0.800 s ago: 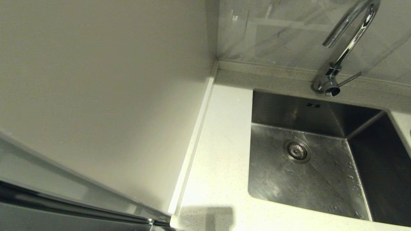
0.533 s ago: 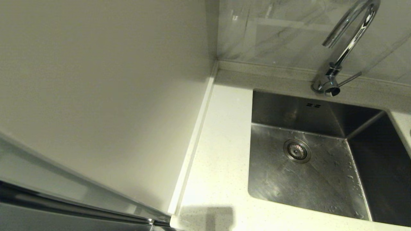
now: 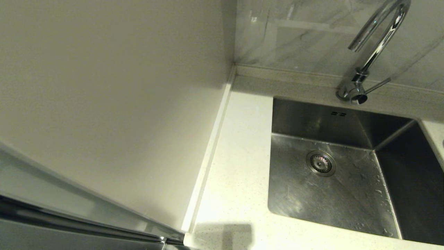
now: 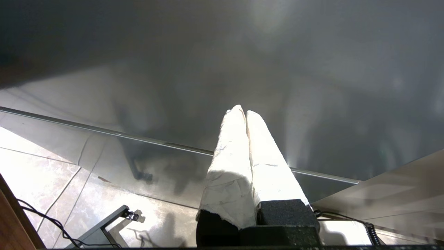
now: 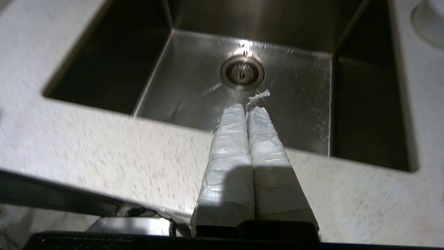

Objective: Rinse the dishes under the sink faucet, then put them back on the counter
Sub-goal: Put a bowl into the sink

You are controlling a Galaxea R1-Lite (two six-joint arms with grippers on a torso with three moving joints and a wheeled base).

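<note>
Your right gripper (image 5: 247, 108) pressed closed over the counter (image 5: 104, 152), sink (image 5: 194, 86) drain (image 5: 242, 72) at twelve o'clock, left gripper (image 4: 242, 113) closed, parked low.

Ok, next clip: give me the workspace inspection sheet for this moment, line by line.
Surface: white speckled counter around the sink, bare where it shows.
Job's things: sink has no dishes in it, with water droplets on its floor; drain strainer uncovered; sink faucet shows no water running. A pale round edge sits on the counter beside the sink, possibly a dish; cannot tell.
Clutter: nothing seen.
Grippers: right gripper shut, holds nothing, over the counter's front edge, pointing toward the sink; left gripper shut, holds nothing, down beside a cabinet front.
Cables: black cables on the tiled floor.
Surroundings: cream wall panel, marbled backsplash.
</note>
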